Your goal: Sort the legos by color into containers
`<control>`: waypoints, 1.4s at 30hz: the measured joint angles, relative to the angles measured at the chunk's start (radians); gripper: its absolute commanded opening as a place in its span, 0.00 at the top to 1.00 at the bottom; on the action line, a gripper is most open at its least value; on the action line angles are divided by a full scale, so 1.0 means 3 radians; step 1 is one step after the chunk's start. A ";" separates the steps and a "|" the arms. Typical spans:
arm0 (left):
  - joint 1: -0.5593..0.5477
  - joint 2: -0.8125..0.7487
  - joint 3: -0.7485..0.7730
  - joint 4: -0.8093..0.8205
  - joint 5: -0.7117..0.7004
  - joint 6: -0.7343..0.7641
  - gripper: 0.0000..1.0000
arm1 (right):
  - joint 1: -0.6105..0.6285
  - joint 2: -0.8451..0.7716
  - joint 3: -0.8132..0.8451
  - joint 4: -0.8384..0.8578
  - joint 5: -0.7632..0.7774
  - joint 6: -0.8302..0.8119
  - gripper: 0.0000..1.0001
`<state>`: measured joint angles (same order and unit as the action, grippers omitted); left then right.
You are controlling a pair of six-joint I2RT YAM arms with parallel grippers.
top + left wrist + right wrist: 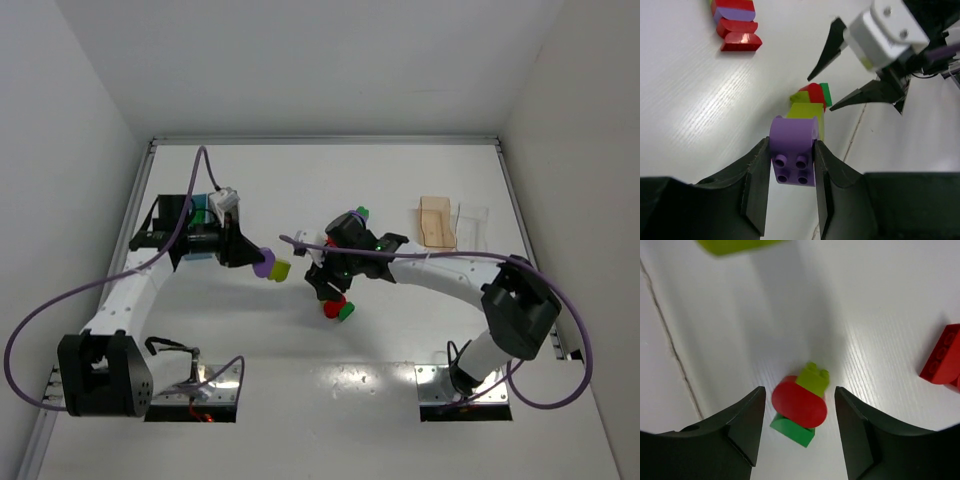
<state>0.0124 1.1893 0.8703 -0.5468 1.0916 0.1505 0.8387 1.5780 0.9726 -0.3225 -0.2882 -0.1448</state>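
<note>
My left gripper [791, 145] is shut on a purple lego [794, 155], which has a yellow-green brick [807, 117] against its far end. In the top view the left gripper [258, 262] holds them above the table, left of centre. My right gripper [799, 390] is open, its jaws on either side of and above a small cluster: a red oval piece [800, 405], a lime brick [813, 380] and a green brick [792, 429]. That cluster [337, 308] lies just below the right gripper [325, 290]. A stack of red and purple bricks [735, 25] lies apart.
A light blue bin [205, 222] and a dark grey bin [160, 222] sit at the left, partly hidden by the left arm. A peach-orange bin [436, 220] and a clear bin [472, 222] sit at the right. A green brick [362, 213] lies behind the right wrist.
</note>
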 measured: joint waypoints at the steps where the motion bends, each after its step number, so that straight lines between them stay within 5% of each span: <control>1: 0.0000 -0.0088 -0.0094 0.0036 -0.0014 -0.0010 0.98 | -0.0013 0.0001 0.0036 0.0001 -0.0029 0.0043 0.42; 13: -0.0022 -0.0247 -0.0263 0.0160 0.0193 -0.0041 0.96 | -0.0324 0.0085 0.0804 -0.0003 -0.1066 0.0275 0.42; 22: -0.0022 -0.0116 -0.0216 0.0011 0.0389 0.0137 0.95 | -0.0367 0.0324 0.0866 -0.0212 -0.1960 0.0111 0.41; 42: -0.0064 -0.0099 -0.0142 -0.0047 0.0463 0.0249 0.95 | -0.0389 0.0675 0.1049 -0.0189 -0.2229 0.0334 0.41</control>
<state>-0.0067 1.1595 0.8276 -0.5610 1.2304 0.2253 0.7219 1.7805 1.2873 -0.3794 -0.9569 -0.0444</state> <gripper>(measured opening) 0.399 0.592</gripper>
